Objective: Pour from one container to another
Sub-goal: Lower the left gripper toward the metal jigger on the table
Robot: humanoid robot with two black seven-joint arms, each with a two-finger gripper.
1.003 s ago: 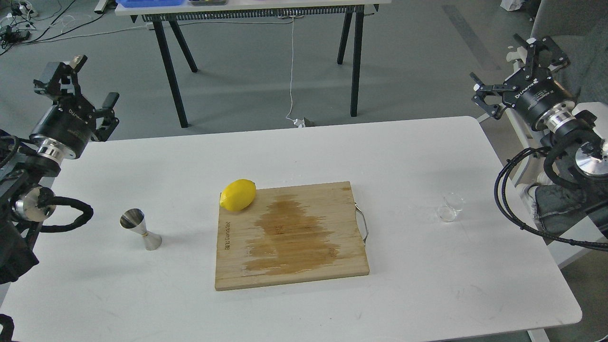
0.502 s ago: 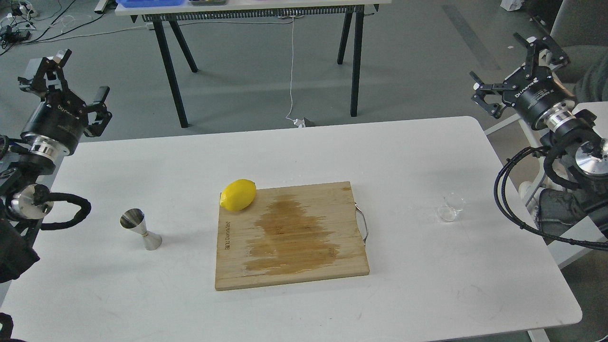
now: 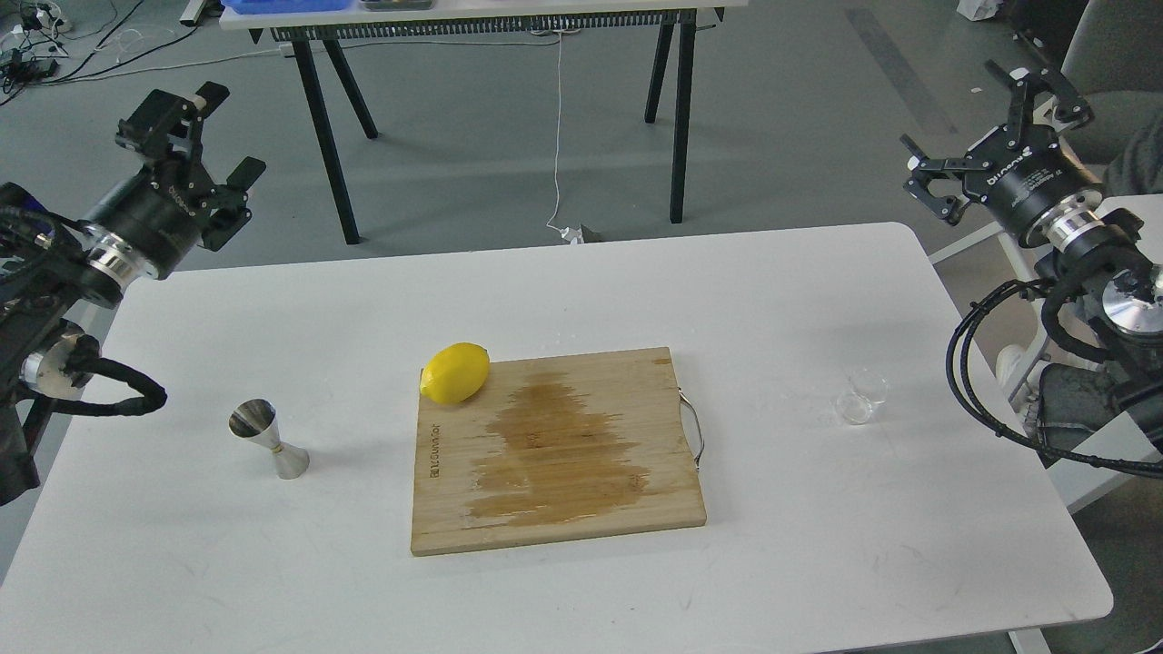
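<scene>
The small clear glass cup (image 3: 861, 398) stands on the white table (image 3: 563, 291) at the right, upright and untouched. At the left of the table the steel jigger (image 3: 266, 437) stands upright with its larger cone on top. My left gripper (image 3: 207, 132) hangs open and empty above the table's far left corner, well behind the jigger. Past the far right corner, my right gripper (image 3: 986, 123) is held high with its fingers spread wide and nothing between them, far from the cup.
A wooden cutting board (image 3: 556, 450) with a dark wet stain and a metal handle lies mid-table. A yellow lemon (image 3: 455, 372) rests at its far left corner. A black-legged table (image 3: 509, 27) stands on the floor behind.
My left gripper has swung to the right and turned, now pointing more to the right. The right gripper has barely shifted. Cup, jigger and lemon have stayed put.
</scene>
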